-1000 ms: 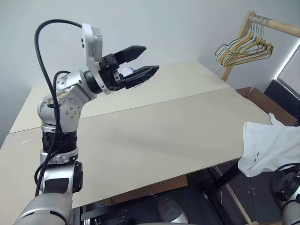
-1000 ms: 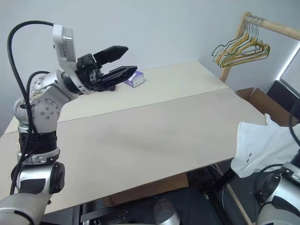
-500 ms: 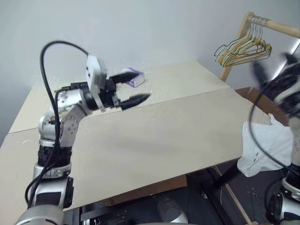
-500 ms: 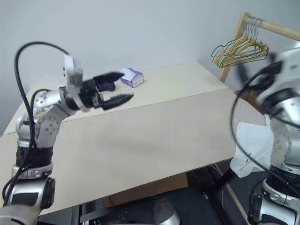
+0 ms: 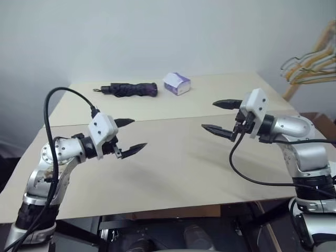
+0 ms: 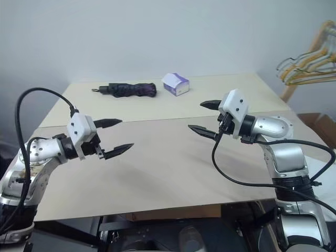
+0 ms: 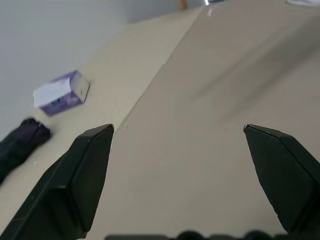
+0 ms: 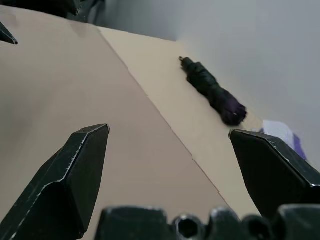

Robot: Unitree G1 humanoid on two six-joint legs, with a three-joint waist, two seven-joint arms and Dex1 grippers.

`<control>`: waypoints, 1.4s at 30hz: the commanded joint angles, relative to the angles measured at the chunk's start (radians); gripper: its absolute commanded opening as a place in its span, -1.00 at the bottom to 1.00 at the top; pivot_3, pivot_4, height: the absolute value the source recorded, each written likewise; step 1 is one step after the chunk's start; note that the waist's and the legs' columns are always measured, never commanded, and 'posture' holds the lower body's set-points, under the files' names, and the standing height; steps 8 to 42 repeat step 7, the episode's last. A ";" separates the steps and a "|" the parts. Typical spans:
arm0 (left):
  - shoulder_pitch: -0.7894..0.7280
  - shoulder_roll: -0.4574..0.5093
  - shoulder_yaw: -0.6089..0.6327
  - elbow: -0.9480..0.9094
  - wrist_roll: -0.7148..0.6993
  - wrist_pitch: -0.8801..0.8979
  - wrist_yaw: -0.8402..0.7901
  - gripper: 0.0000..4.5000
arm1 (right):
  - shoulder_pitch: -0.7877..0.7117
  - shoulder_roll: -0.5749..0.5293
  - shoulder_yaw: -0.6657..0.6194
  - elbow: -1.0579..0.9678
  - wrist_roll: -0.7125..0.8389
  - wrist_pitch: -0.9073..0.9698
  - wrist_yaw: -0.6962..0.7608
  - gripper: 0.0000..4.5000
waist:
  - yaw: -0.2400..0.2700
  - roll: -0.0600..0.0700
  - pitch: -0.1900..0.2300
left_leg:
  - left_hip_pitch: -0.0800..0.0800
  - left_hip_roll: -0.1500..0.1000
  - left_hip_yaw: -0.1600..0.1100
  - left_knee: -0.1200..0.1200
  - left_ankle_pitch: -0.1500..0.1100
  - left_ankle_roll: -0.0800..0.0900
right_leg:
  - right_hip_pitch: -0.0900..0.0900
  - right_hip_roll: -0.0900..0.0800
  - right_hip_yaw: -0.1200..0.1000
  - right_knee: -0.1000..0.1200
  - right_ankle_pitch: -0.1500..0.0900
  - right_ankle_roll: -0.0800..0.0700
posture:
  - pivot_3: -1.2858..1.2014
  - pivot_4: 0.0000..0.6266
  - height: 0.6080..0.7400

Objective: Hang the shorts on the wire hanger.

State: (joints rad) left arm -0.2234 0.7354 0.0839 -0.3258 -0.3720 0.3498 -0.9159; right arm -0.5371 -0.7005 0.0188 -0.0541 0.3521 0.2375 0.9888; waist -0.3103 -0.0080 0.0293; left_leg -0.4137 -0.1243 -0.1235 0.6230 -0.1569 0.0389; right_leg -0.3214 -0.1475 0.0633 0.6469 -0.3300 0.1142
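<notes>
Both arms are now reaching inward over the beige tabletop [image 5: 173, 173], left gripper [image 5: 129, 136] and right gripper [image 5: 218, 116] gaping wide, holding nothing; no writing is showing legibly on the purple box [image 5: 176, 84] sitting at the far edge.

Setting: a plain indoor test room, set up like a robotics lab rather than a home.
Walls: bare and pale grey, undecorated.
Work surface: a wide beige table [image 5: 173, 173] made of two boards joined along a seam.
Props: a folded dark umbrella [image 5: 128, 90] and a small purple-and-white box [image 5: 176, 84] lie near the table's far edge.
Clothing gear: bunched hangers [image 5: 310, 65] on a wooden rack [image 5: 315, 50] at the right.
</notes>
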 commanded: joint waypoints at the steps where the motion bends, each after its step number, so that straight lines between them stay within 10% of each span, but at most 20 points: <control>1: -0.023 0.012 0.022 -0.040 -0.026 -0.004 -0.006 1.00 | -0.010 -0.014 -0.017 -0.005 -0.013 -0.049 0.028 0.99 | 0.028 0.001 0.000 | 0.000 0.000 -0.001 0.000 0.000 -0.001 | 0.000 0.000 -0.001 0.000 0.000 0.000 | -0.16 -1.00 1.00; 42: -0.050 0.021 0.006 -0.019 -0.074 0.003 -0.074 1.00 | 0.017 -0.025 -0.025 -0.022 -0.018 -0.058 0.050 0.99 | 0.065 0.002 0.001 | 0.000 0.000 -0.001 0.000 -0.001 -0.003 | 0.000 0.000 0.000 0.000 0.001 -0.002 | -0.18 -1.00 1.00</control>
